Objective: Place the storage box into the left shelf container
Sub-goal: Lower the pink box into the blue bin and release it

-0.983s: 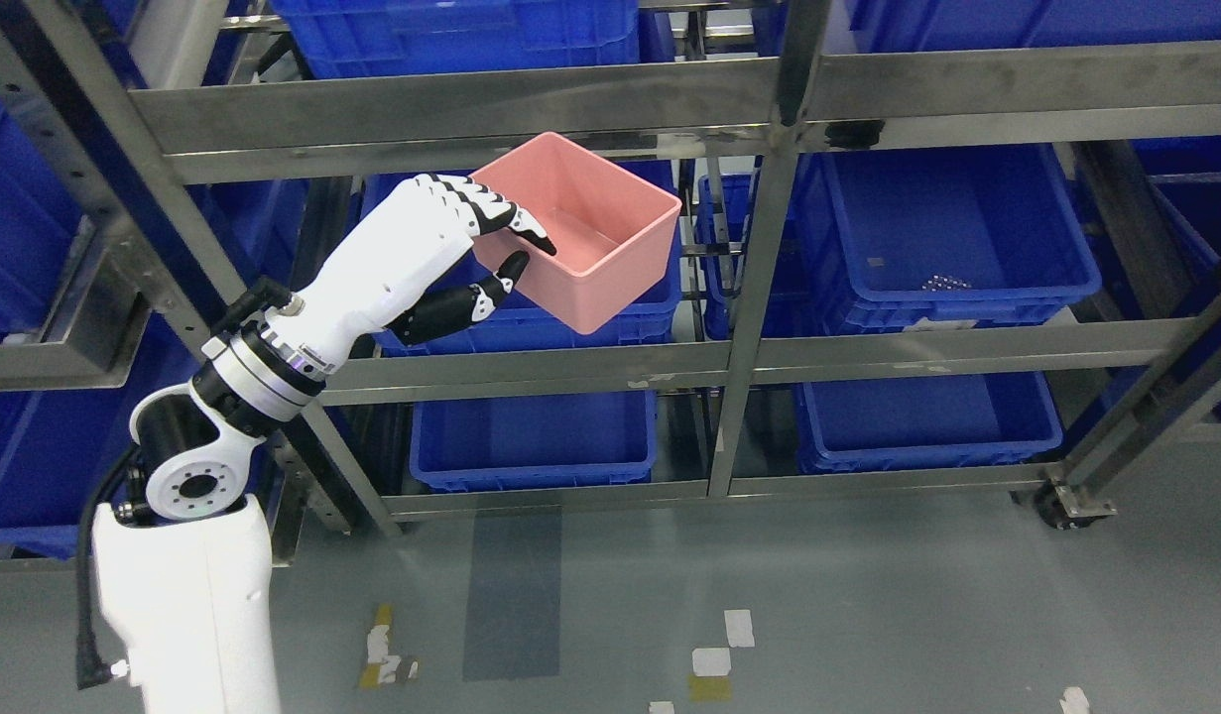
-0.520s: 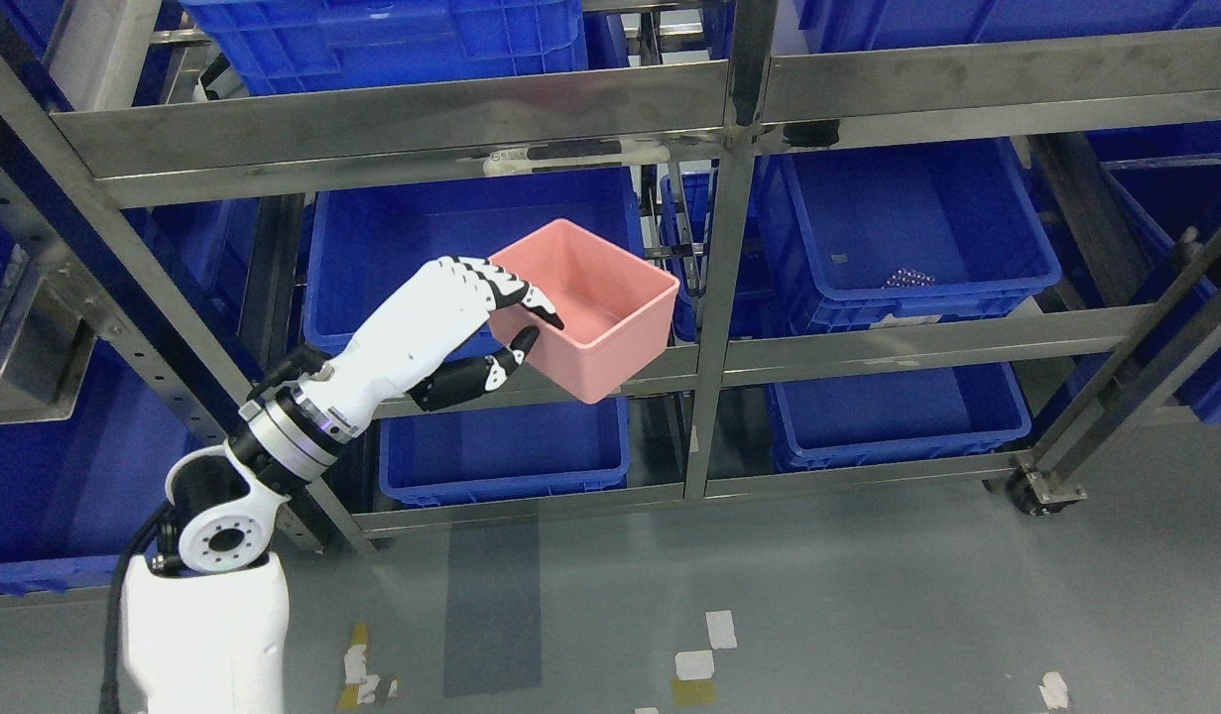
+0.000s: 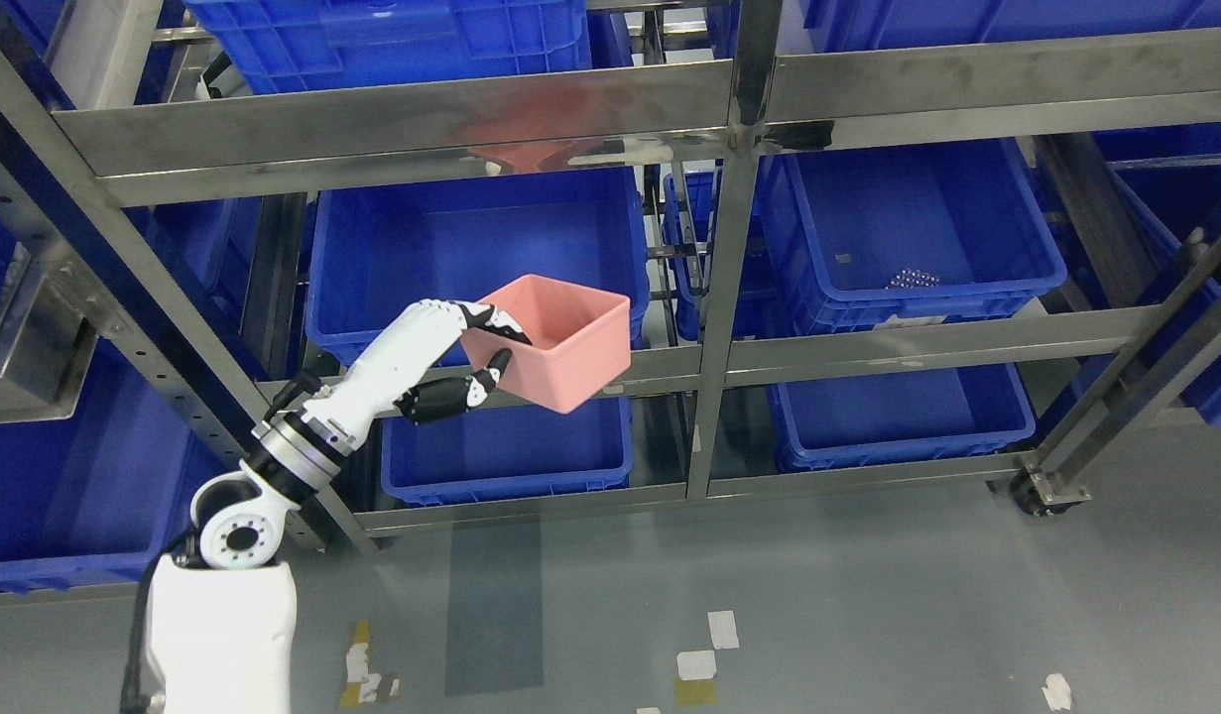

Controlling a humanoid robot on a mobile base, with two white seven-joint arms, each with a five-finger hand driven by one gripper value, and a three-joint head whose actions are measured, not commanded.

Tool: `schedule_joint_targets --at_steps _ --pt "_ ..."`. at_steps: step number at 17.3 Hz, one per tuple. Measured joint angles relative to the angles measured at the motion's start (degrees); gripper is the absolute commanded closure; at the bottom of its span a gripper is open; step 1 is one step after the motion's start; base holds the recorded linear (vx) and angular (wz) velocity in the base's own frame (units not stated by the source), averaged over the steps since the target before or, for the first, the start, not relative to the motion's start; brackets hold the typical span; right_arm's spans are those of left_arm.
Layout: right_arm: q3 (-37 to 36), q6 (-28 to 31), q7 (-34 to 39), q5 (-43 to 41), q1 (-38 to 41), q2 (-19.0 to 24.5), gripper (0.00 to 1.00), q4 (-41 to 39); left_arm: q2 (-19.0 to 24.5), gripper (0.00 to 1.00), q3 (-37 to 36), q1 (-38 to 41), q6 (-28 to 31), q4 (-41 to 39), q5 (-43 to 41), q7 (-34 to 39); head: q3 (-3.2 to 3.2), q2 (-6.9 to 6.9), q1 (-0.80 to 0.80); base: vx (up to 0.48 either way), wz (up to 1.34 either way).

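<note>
A pink open-topped storage box [image 3: 560,342] hangs in front of the metal shelf's middle rail, held upright. My left hand [image 3: 481,347] is shut on the box's left wall, fingers over the rim and thumb on the outside. Just behind and above the box sits the large blue shelf container [image 3: 471,248] of the left bay, its inside bare. The box's lower part overlaps the front rail [image 3: 670,362] and the lower blue bin. My right arm does not show.
A steel rack [image 3: 729,248] with upright posts divides left and right bays. Blue bins fill the right bay [image 3: 908,238], the lower level [image 3: 511,451] and the top level. A slanted steel post [image 3: 124,268] stands close to my left forearm. Grey floor lies below.
The camera view shifted early on. My left hand has brought the pink box down, from near the upper rail to the front of the middle rail, and the box now sits more level.
</note>
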Motion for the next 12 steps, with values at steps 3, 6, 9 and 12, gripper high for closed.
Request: schedule_joint_targets --at_steps 3,6,9,12 --pt "0.0 0.0 0.0 0.0 0.0 0.0 0.0 0.0 0.0 0.97 1.2 -5.6 5.4 9.9 0.3 3.6 0.0 0.0 0.0 0.015 -0.02" --pt "0.0 0.0 0.0 0.0 0.0 0.0 0.0 0.0 0.0 0.97 2.6 -11.1 12.0 19.7 1.7 7.0 0.0 0.0 0.0 0.015 -0.02" --pt "0.0 0.0 0.0 0.0 0.0 0.0 0.0 0.0 0.0 0.97 3.4 -15.5 19.3 29.0 5.6 11.1 0.0 0.0 0.0 0.006 -0.04" --pt "0.0 0.0 0.0 0.0 0.0 0.0 0.0 0.0 0.0 0.97 3.1 -17.8 25.4 35.0 11.4 13.6 0.0 0.0 0.0 0.0 0.0"
